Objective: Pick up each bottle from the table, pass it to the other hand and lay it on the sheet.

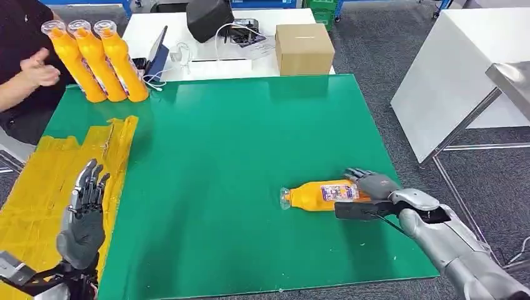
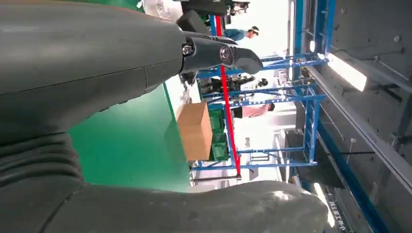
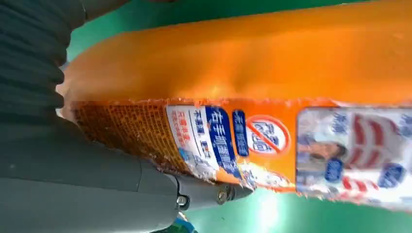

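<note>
An orange bottle with a printed label lies on its side on the green table, cap pointing left. My right hand is open around its base end, fingers over the far side and thumb along the near side. The right wrist view shows the bottle against the palm of my right hand. My left hand stands upright and empty, fingers apart, over the yellow sheet at the table's left edge. The left wrist view has this left hand close up. Three more orange bottles stand at the back left.
A person sits at the far left, one hand beside the standing bottles. Behind the green table is a white table with a cardboard box, cables and a dark bag. A white cabinet stands to the right.
</note>
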